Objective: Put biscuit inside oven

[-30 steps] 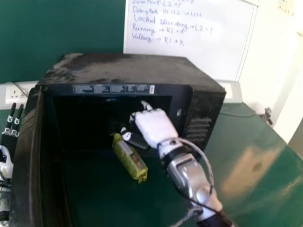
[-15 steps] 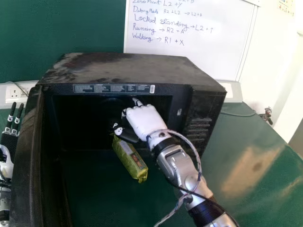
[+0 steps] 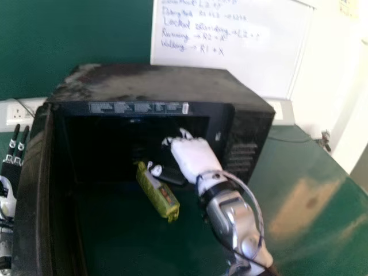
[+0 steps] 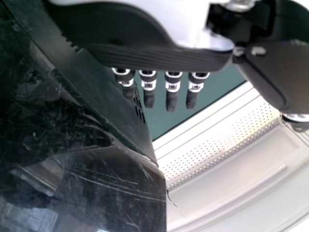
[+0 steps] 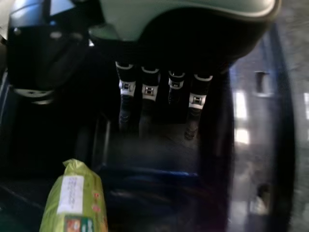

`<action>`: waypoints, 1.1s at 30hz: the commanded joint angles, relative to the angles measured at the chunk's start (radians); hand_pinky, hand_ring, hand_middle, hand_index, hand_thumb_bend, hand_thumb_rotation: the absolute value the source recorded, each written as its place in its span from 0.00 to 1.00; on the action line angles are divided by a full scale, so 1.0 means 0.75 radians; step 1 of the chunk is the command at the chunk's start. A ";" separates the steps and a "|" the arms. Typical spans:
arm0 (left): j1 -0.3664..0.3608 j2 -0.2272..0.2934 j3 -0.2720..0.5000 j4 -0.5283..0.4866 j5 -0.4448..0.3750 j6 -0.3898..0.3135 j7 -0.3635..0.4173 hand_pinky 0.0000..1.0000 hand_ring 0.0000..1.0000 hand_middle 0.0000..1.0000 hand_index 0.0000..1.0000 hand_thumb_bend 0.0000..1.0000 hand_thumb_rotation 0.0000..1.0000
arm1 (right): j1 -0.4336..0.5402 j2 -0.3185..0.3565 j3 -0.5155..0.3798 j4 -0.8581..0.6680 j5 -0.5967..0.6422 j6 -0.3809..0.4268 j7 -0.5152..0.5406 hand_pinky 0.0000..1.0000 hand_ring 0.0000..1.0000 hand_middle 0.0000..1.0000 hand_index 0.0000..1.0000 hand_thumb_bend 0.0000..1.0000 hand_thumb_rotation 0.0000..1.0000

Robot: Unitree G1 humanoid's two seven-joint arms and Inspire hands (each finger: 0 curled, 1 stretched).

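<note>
You have a glossy green table (image 3: 282, 201), whiteboard (image 3: 241, 57) behind. Yellow-green plastic biscuit packet (image 3: 156, 192) lies at the boxy black oven's (image 3: 155, 83) mouth — left of your white-and-black right hand (image 3: 194, 156), fingers straight, slightly spread. Left hand (image 3: 7, 201) — fingers straight, by the door.

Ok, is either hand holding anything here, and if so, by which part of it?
Nothing is held. The right hand has its fingers straight, with the biscuit packet outside its grasp; the left hand is open beside the oven door.
</note>
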 commanded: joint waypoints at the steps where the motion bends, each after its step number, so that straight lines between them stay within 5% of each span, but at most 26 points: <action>1: 0.075 -0.070 -0.004 0.076 0.003 0.009 -0.003 0.00 0.12 0.40 0.81 0.30 0.57 | 0.024 -0.003 -0.012 -0.044 -0.017 0.022 0.029 0.66 0.74 0.74 0.77 0.86 0.47; 21: 0.069 -0.067 -0.005 0.089 0.004 0.007 0.009 0.00 0.13 0.40 0.80 0.32 0.53 | 0.106 -0.004 0.029 -0.101 -0.137 0.052 0.101 0.83 0.87 0.91 0.95 1.00 0.62; 33: 0.071 -0.068 -0.009 0.081 0.005 0.006 0.004 0.00 0.12 0.40 0.80 0.32 0.53 | 0.150 0.041 0.054 -0.091 -0.165 0.086 0.235 0.99 0.95 0.98 1.00 1.00 0.58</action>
